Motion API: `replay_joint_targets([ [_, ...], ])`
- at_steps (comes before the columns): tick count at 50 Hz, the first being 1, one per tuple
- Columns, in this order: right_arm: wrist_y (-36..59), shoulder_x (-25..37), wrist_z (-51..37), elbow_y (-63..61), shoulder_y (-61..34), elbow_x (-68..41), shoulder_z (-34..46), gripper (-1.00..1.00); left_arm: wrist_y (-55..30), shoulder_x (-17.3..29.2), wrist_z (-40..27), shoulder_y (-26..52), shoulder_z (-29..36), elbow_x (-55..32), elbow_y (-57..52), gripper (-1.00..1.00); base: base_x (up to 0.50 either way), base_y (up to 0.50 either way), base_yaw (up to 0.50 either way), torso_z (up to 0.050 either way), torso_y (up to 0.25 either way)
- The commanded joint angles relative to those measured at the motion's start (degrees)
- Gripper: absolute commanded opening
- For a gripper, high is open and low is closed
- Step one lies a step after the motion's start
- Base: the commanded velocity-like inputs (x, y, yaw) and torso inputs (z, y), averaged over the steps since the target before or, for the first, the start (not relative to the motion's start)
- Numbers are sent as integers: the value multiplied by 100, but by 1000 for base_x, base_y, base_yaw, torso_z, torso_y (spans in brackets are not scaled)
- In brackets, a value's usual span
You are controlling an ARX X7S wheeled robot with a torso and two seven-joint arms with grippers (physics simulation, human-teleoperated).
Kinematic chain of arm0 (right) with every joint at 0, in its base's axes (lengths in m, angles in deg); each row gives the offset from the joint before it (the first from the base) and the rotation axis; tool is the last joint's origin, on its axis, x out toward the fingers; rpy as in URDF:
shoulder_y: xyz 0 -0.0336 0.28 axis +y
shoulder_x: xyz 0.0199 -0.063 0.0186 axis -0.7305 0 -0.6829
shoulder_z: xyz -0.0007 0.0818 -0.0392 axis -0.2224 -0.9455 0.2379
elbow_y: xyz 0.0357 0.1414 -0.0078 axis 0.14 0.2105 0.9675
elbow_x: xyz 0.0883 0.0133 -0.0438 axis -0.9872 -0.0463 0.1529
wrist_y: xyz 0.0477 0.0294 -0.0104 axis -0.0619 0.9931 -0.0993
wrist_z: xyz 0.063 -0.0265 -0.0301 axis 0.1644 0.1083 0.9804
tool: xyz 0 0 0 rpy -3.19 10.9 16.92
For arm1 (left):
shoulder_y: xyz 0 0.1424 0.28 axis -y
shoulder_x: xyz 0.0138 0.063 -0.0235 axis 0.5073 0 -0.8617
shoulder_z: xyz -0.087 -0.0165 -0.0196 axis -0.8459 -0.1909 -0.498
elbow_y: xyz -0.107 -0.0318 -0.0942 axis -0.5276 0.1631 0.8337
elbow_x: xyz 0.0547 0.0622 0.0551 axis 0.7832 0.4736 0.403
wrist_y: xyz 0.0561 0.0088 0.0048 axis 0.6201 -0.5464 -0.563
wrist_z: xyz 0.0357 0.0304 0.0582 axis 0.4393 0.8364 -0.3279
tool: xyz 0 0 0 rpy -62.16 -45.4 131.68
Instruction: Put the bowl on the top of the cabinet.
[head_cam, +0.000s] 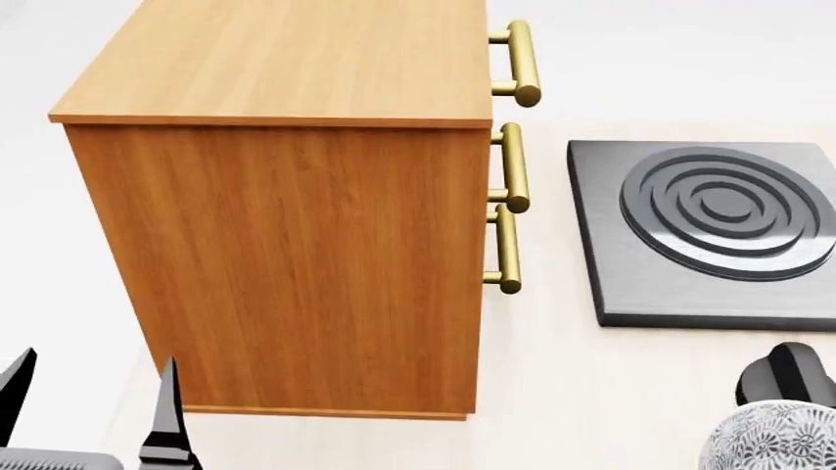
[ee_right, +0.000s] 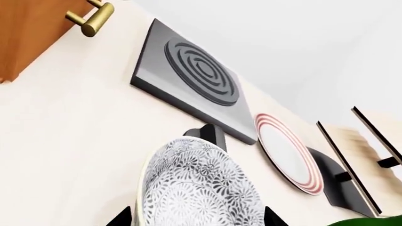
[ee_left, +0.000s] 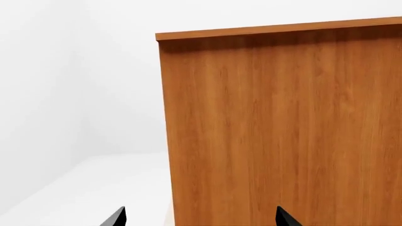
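The bowl [ee_right: 201,188], white with fine grey speckles, stands upright on the counter and fills the near part of the right wrist view. In the head view the bowl [head_cam: 777,439] is at the bottom right corner. My right gripper [ee_right: 197,219] straddles it with its jaws wide apart, one dark fingertip [ee_right: 122,219] on each side and only a thin gap to the rim. The orange-brown cabinet [head_cam: 281,245] stands left of centre, its flat top [head_cam: 294,59] bare. My left gripper [head_cam: 92,401] is open beside the cabinet's side wall [ee_left: 283,127], holding nothing.
A dark grey square slab with raised rings [head_cam: 712,230] lies right of the cabinet's brass handles [head_cam: 510,166]. A black piece [ee_right: 210,134] sits just beyond the bowl. Farther along are a red-ringed plate [ee_right: 285,150] and a pale slanted wooden rack [ee_right: 364,141].
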Motion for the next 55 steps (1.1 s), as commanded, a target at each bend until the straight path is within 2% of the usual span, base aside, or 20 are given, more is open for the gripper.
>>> replay_joint_targets([
  [1, -101, 39, -85, 8, 71, -16, 145, 100, 23, 20, -21, -10, 15, -17, 7, 100, 0, 0, 0, 0, 0],
  [20, -671, 83, -175, 606, 202, 80, 216, 100, 27, 52, -59, -10, 58, -34, 4, 100, 0, 0, 0, 0, 0],
  [55, -757, 78, -200, 758, 139, 72, 333, 100, 14, 117, -131, -15, 119, -82, -80, 100, 0, 0, 0, 0, 0],
])
